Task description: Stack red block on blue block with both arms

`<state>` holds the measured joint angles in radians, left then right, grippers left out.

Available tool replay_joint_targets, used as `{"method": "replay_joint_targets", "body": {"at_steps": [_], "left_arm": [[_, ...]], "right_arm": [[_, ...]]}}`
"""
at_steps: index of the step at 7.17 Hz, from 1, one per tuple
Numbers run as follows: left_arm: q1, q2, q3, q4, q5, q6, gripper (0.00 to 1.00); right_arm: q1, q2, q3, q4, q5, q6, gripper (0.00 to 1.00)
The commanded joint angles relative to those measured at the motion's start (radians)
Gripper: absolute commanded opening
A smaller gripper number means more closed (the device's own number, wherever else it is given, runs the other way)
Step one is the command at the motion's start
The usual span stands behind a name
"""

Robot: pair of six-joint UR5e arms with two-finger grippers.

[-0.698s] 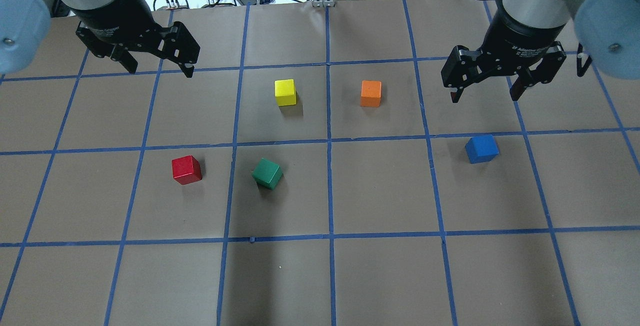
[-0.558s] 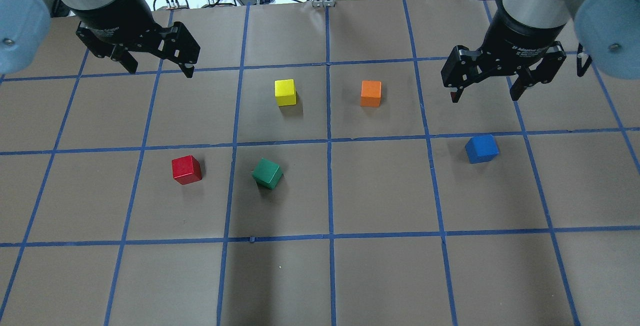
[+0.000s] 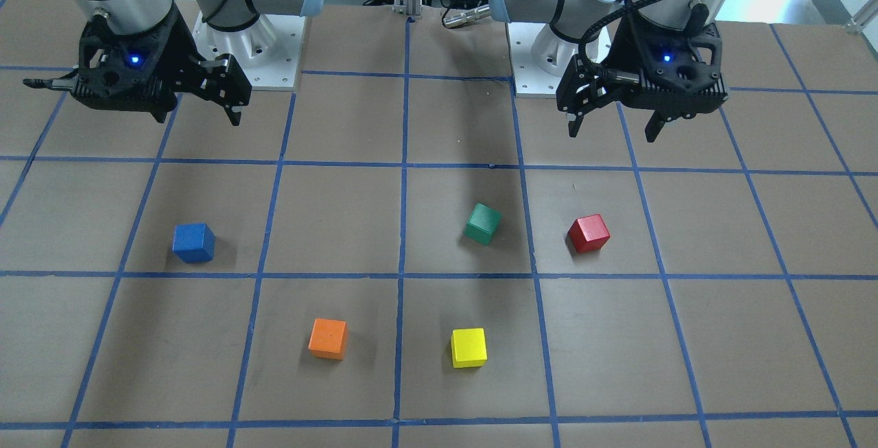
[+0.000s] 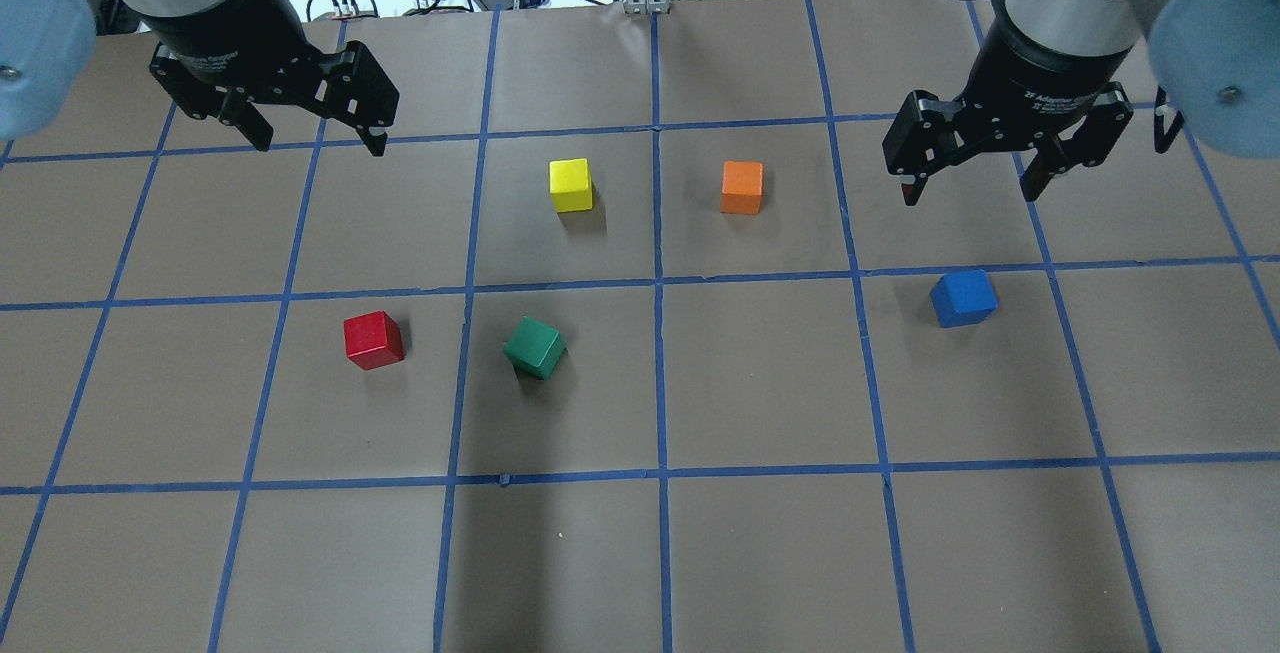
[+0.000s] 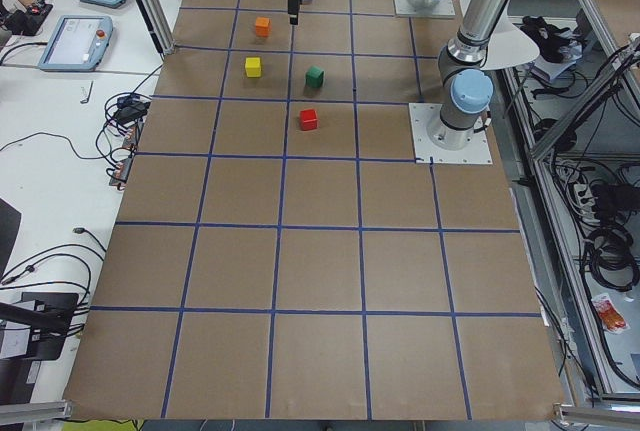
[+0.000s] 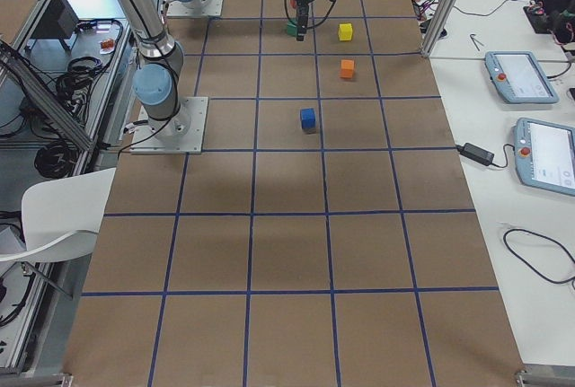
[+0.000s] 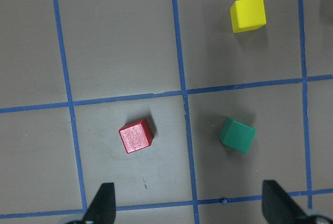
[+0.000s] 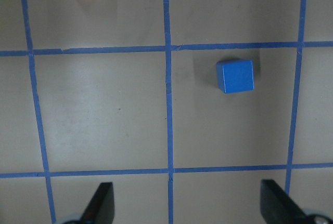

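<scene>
red block [image 4: 373, 339] open all round, green block [image 4: 534, 347] beside it — apart, blue block [image 4: 963, 297] unhemmed

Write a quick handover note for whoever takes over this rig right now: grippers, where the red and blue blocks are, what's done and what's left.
Left gripper: open, empty, held above the table on the red block's side.
Right gripper: open, empty, held above the table on the blue block's side.
Red block: flat on the table, left half, with the green cube in the next grid square.
Blue block: flat on the table, right half, standing alone.
Done: nothing; neither block is grasped.
Left: grasp red, carry it across, probably with a hand-over, and set it on blue.
</scene>
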<state>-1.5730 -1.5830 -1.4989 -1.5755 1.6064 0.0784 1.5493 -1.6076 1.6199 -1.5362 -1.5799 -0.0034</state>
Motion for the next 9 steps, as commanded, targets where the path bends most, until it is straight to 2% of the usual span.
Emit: {"method": "replay_joint_targets", "body": {"at_steps": [1, 9], "left_arm": [[0.001, -0.002, 0.000, -0.006, 0.000, -0.006, 1.00], [0.004, -0.003, 0.003, -0.020, 0.000, 0.009, 1.00]], "right_arm": [[0.000, 0.000, 0.000, -0.001, -0.002, 0.000, 1.00], [0.000, 0.002, 0.002, -0.002, -0.002, -0.001, 1.00]]}}
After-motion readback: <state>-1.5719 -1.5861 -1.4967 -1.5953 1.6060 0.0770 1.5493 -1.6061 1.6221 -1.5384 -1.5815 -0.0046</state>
